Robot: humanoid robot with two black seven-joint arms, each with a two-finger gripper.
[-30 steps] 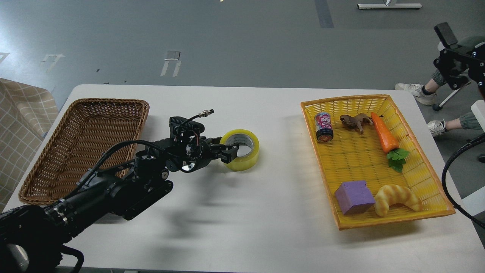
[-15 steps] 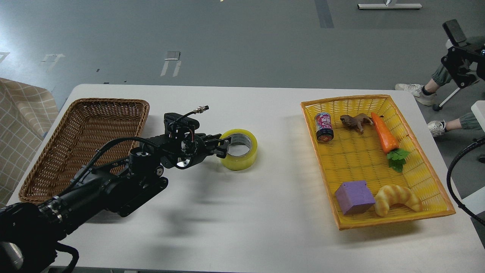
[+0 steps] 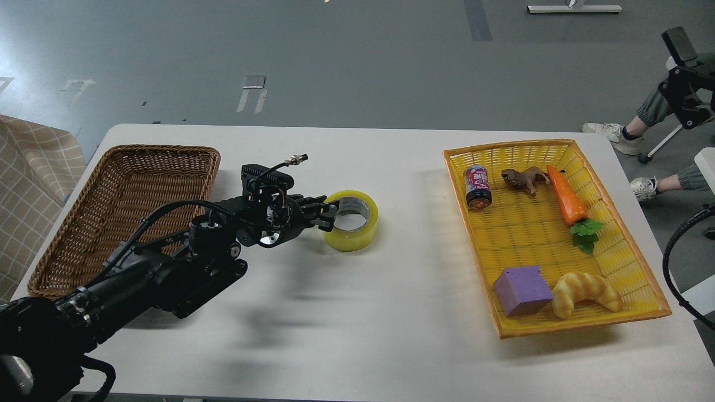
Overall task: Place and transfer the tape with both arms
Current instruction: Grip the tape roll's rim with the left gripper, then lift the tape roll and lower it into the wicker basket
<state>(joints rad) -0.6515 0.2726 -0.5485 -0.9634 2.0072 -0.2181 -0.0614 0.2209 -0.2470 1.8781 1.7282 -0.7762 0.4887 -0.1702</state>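
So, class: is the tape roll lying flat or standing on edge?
Lying flat: the tape roll rests on the table, its core hole facing up.

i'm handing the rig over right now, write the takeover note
Left gripper: at the near-left rim of the tape, fingers about the wall; whether it grips cannot be told.
Right gripper: out of view.
Tape lies flat on the white table, between the brown wicker basket and the yellow basket.
Done: tape is out of the yellow basket.
Left: tape is not yet in the wicker basket.
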